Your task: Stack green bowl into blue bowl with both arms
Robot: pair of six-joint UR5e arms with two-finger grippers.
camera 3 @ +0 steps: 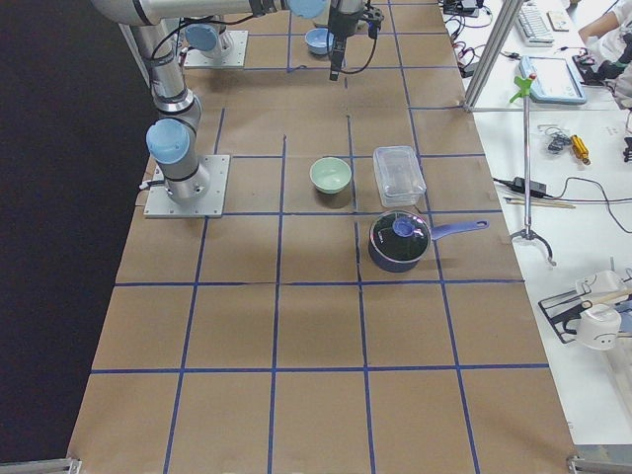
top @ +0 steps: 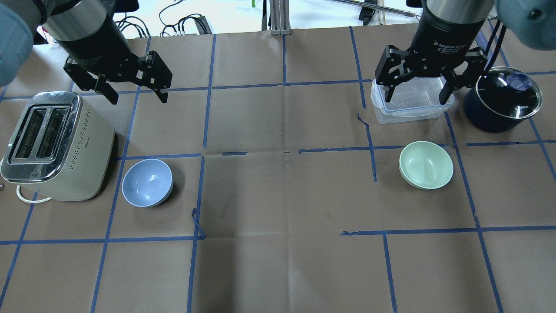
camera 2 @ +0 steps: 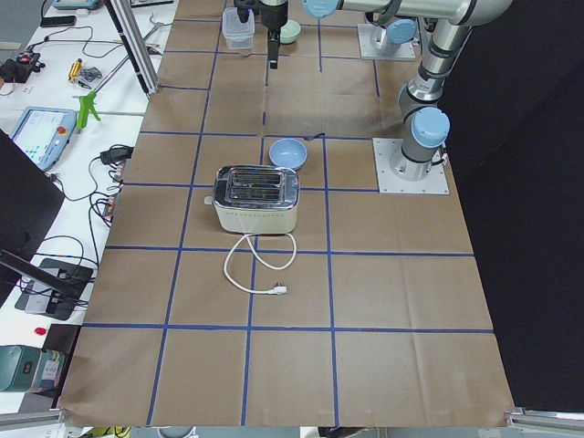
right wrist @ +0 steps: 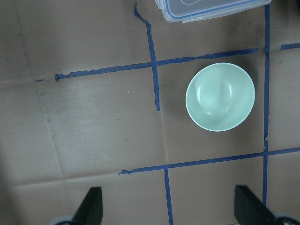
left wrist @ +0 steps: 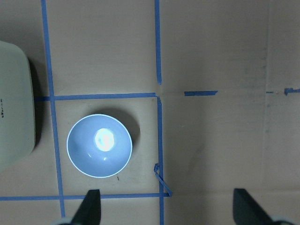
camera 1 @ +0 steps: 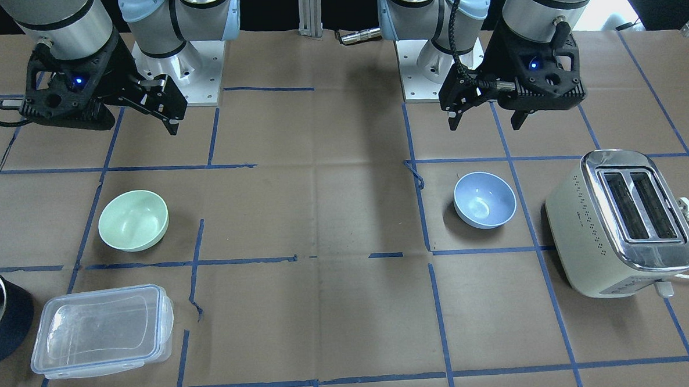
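Note:
The green bowl [top: 426, 164] sits upright on the table's right half; it also shows in the front view [camera 1: 133, 220] and the right wrist view [right wrist: 220, 97]. The blue bowl [top: 147, 182] sits upright on the left half, next to the toaster; it also shows in the front view [camera 1: 485, 200] and the left wrist view [left wrist: 99, 146]. My left gripper [top: 135, 94] hangs open and empty high above the table, beyond the blue bowl. My right gripper [top: 415, 93] hangs open and empty high above the table, beyond the green bowl.
A cream toaster [top: 47, 145] stands left of the blue bowl, its cord [camera 2: 258, 271] trailing on the table. A clear lidded plastic container [top: 410, 102] and a dark blue pot with a glass lid [top: 501, 104] stand beyond the green bowl. Blue tape lines grid the brown table cover.

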